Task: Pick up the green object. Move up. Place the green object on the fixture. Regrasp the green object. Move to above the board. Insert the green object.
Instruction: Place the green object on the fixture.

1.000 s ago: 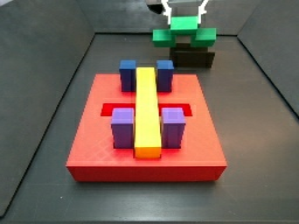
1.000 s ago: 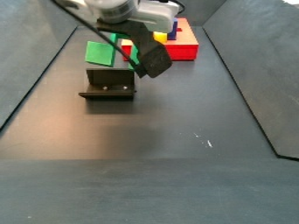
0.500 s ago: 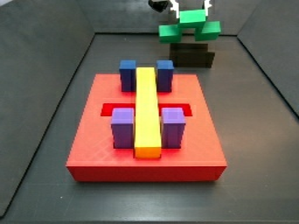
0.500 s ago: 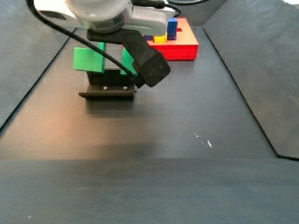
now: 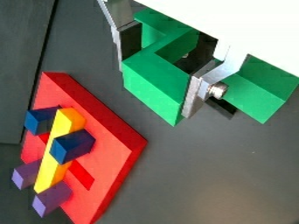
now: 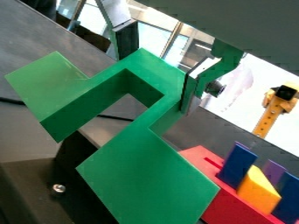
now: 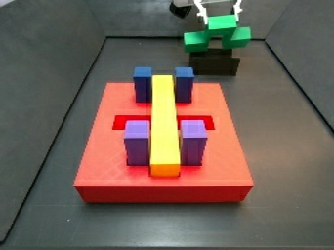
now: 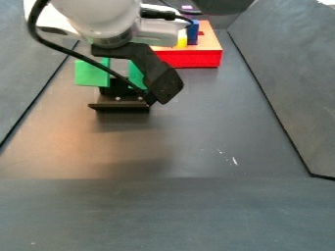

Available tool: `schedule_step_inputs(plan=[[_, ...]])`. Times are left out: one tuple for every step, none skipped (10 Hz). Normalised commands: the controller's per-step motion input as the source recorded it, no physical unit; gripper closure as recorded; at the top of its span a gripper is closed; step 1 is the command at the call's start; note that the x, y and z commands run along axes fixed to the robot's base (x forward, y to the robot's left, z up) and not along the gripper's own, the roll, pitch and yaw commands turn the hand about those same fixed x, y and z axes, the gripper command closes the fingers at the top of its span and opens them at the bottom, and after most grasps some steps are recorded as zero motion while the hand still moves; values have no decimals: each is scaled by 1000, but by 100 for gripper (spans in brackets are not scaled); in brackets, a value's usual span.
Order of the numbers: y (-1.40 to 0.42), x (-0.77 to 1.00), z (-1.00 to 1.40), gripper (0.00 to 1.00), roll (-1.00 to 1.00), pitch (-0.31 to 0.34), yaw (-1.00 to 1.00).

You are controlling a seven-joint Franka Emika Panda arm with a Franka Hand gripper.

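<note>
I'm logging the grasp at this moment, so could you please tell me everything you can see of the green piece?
The green piece is bright, matte and plastic-looking: a wide bar with a raised centre block and stepped corners. The pincer grips that centre block between its silver fingers. In a side view the green piece sits tilted, just above the dark fixture beyond the red board; whether it touches the fixture cannot be told.

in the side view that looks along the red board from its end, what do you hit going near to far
Purple blocks → blue blocks on the board → fixture → green object, held above the fixture by the gripper.
</note>
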Motion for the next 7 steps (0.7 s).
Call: schedule_step_inputs(plan=[[209, 357, -6, 100, 0, 240, 123], [134, 391, -77, 100, 0, 200, 169], [0, 300, -151, 100, -6, 103, 0], [-3, 180, -211, 100, -40, 71, 0], [-9, 91, -237, 100, -74, 14, -23], [0, 63, -266, 100, -169, 0, -74], [0, 0, -257, 100, -200, -3, -74]])
